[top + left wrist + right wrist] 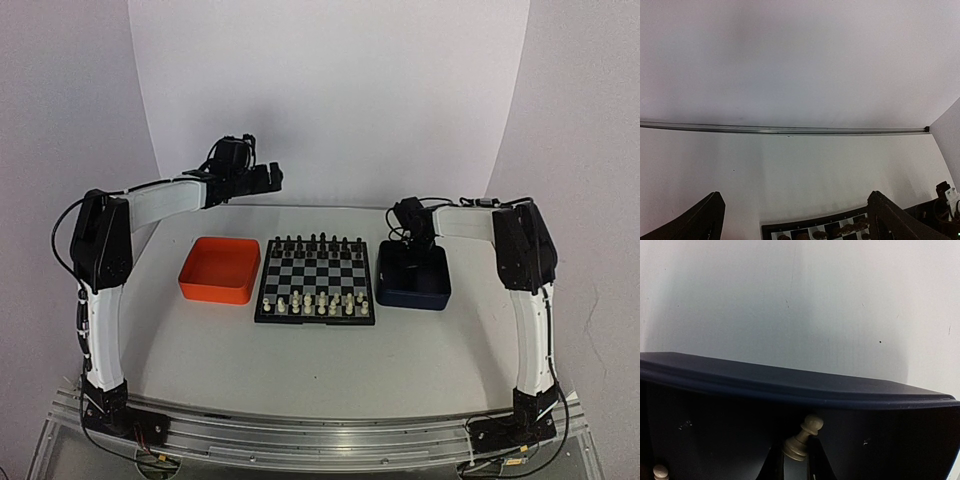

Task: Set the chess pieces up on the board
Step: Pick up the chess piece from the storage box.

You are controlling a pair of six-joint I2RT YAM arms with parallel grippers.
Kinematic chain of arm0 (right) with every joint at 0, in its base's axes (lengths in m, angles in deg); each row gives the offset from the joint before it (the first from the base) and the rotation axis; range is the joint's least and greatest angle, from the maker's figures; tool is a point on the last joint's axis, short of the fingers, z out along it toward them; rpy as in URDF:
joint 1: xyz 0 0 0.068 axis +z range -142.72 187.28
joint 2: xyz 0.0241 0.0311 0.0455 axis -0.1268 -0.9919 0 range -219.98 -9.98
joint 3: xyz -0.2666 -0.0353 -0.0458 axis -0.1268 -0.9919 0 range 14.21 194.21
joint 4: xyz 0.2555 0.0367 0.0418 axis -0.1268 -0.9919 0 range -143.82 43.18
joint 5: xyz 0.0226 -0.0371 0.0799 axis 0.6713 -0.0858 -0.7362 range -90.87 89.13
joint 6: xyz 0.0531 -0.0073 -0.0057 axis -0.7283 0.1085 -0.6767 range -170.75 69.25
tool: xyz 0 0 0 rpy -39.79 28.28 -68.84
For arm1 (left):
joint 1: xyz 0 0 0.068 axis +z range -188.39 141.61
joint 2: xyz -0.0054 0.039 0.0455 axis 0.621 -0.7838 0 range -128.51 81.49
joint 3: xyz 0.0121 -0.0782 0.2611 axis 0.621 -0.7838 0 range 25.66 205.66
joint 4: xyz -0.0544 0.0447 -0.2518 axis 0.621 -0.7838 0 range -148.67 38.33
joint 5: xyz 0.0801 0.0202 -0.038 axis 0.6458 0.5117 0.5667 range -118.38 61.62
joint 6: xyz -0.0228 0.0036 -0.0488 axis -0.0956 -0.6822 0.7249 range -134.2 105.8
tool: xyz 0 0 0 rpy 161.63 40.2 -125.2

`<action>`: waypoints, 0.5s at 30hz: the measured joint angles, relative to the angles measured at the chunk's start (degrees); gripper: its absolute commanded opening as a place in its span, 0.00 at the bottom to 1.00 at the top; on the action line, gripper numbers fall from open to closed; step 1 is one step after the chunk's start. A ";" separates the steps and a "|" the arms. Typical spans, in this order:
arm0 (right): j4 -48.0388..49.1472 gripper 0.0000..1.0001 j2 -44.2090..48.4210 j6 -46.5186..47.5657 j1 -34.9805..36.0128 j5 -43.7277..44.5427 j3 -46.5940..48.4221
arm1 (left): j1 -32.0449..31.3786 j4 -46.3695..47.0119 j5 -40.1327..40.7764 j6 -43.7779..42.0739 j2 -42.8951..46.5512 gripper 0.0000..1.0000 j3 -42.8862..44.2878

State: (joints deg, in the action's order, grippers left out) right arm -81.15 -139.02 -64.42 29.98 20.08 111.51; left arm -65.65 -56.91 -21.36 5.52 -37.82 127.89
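A cream pawn [800, 439] sits clamped between the right jaws, inside the blue tray [790, 385]

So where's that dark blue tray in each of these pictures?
Top external: dark blue tray right of the board.
Left wrist: cannot tell; only dark shapes at lower right.
Right wrist: its rim spans the whole width.
Shared landmark: the right claw inside it, shut on a cream piece.
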 measured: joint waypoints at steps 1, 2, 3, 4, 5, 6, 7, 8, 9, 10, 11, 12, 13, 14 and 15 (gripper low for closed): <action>-0.01 0.00 0.08 0.02 0.00 -0.02 -0.16 | 0.00 0.18 -0.02 0.00 0.13 1.00 -0.27; -0.04 0.00 0.26 0.02 0.00 -0.02 -0.39 | 0.00 0.29 -0.03 0.00 0.32 1.00 -0.55; -0.10 0.00 0.46 0.02 0.00 -0.03 -0.64 | 0.00 0.40 -0.05 0.00 0.53 1.00 -0.81; -0.27 0.00 0.68 0.04 0.00 -0.06 -0.89 | 0.00 0.51 -0.09 0.00 0.73 1.00 -0.95; -0.40 0.00 1.02 0.05 0.00 -0.10 -1.24 | 0.01 0.72 -0.19 0.02 0.98 1.00 -1.23; -0.53 0.00 1.36 0.06 0.00 -0.13 -1.60 | 0.02 0.95 -0.30 0.04 1.23 1.00 -1.50; -0.68 0.00 1.87 0.09 0.00 -0.22 -1.99 | 0.01 1.20 -0.40 0.06 1.48 1.00 -1.66; -0.81 0.00 2.41 0.12 0.00 -0.31 -2.38 | 0.00 1.48 -0.52 0.08 1.73 1.00 -1.86; -0.88 0.00 3.04 0.21 0.00 -0.42 -2.74 | 0.00 1.83 -0.68 0.15 2.01 1.00 -2.17; -0.86 0.00 3.75 0.33 0.00 -0.62 -3.08 | 0.00 2.16 -0.85 0.22 2.43 1.00 -2.64; -0.81 0.00 4.50 0.49 0.00 -0.85 -3.41 | 0.00 2.52 -1.00 0.28 2.82 1.00 -3.12; -0.73 0.00 5.28 0.68 0.00 -1.13 -3.75 | 0.00 2.93 -1.10 0.32 3.14 1.00 -3.58; -0.50 0.00 6.13 0.90 0.00 -1.43 -4.18 | 0.00 3.47 -1.26 0.36 3.37 1.00 -3.98; -0.21 0.00 6.95 1.12 0.00 -1.75 -4.65 | 0.01 3.90 -1.43 0.43 3.49 1.00 -4.25; 0.16 0.00 7.82 1.39 0.00 -2.20 -5.23 | 0.02 4.21 -1.64 0.61 3.54 1.00 -4.46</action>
State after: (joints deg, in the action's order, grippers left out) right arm -80.99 -131.20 -63.03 29.98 17.88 106.28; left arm -65.63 -52.70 -23.00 6.14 -34.28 123.43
